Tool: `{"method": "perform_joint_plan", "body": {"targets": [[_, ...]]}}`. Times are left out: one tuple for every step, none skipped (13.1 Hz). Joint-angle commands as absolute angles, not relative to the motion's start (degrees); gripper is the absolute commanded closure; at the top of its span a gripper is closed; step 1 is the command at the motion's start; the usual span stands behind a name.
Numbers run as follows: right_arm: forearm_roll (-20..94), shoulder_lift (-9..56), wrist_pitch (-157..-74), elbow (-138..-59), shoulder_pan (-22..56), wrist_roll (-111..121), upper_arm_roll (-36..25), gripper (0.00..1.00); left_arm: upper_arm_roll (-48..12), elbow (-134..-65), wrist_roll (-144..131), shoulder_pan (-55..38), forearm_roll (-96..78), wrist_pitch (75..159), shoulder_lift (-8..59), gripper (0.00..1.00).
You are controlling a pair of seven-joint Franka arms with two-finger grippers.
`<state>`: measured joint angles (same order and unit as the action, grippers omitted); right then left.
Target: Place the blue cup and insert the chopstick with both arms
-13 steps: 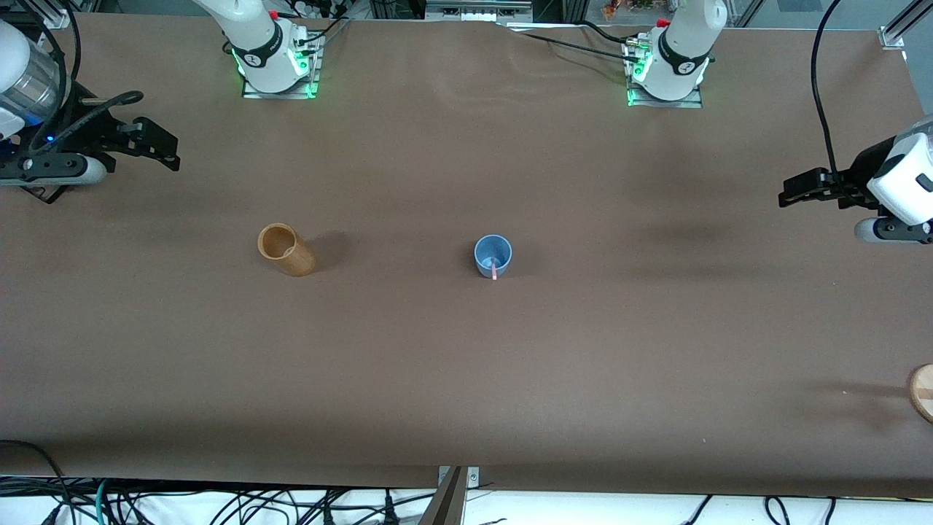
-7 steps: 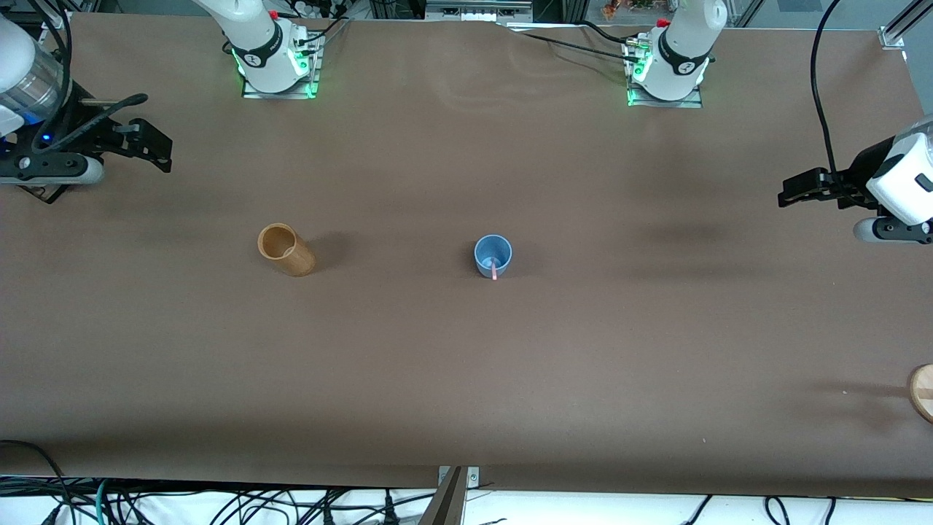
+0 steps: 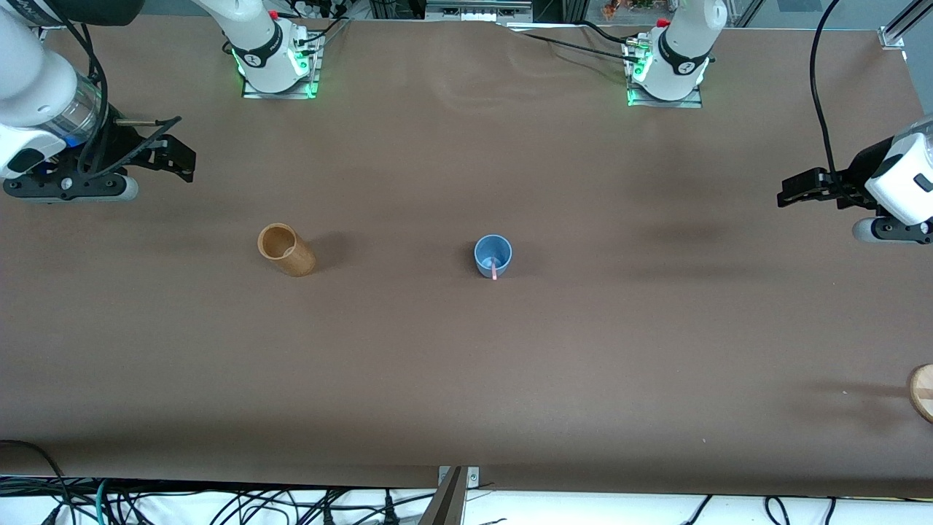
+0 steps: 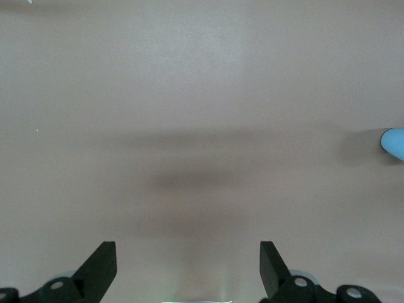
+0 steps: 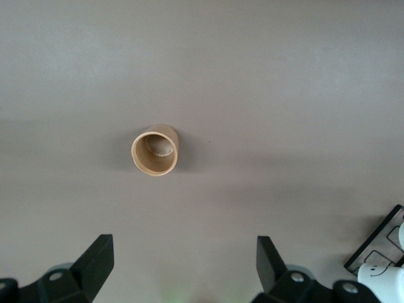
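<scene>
Left gripper fingers: the two black fingers (image 4: 101, 268) stand wide apart with only bare brown table between them; nothing is gripped.
Left gripper: the left gripper (image 3: 794, 188) hangs in the air over the left arm's end of the table, roughly at 3 o'clock from the blue cup in the front view, well apart from it.
Right gripper fingers: these fingers (image 5: 98, 265) are also spread wide and hold nothing.
Right gripper: the right gripper (image 3: 175, 157) hangs over the right arm's end of the table, at about 10 o'clock from the wooden cup in the front view.
Arms: both arms wait out at the table's ends, away from the cups.
Blue cup: the blue cup (image 3: 493, 255) stands upright near the middle of the table, mouth up. In the left wrist view only a sliver of it (image 4: 394, 142) shows at the picture's edge.
Chopstick: the chopstick (image 3: 495, 270) is inside the blue cup, leaning on the rim at about 6 o'clock, its pink tip poking just over the edge.
Wooden cup: the tan wooden cup (image 3: 286, 249) stands toward the right arm's end, at 9 o'clock from the blue cup and well apart from it; the right wrist view shows its open mouth (image 5: 155, 150).
Round wooden piece: a pale wooden disc (image 3: 922, 390) sits at the left arm's end, nearer the front camera than either cup, cut off by the frame.
Table: the table (image 3: 466, 379) is covered in plain brown.
</scene>
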<state>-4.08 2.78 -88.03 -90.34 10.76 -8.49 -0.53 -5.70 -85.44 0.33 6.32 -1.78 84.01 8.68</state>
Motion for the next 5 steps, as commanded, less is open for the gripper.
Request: {"method": "perform_joint_plan", "body": {"targets": [[-3.08,2.46,-87.98,-89.82,10.90,-11.42,-0.44,0.00,-5.71,-85.34,1.14,6.06,-0.88,84.11,8.53,0.00],[-2.99,2.46,-87.98,-89.91,10.90,-11.43,-0.44,0.00,-5.71,-85.34,1.14,6.06,-0.79,84.11,8.53,0.00],[-2.99,2.46,-88.15,-89.83,10.90,-11.43,-0.44,0.00,-5.71,-85.34,1.14,6.06,-0.70,84.11,8.53,0.00],[-2.99,2.46,-88.24,-89.91,10.90,-11.43,-0.44,0.00,-5.71,-85.34,1.23,6.06,-0.70,84.11,8.53,0.00],[-1.94,2.46,-88.33,-89.91,10.81,-11.43,-0.44,0.00,-5.71,-85.60,1.23,6.06,-0.79,84.11,8.53,0.00]]}}
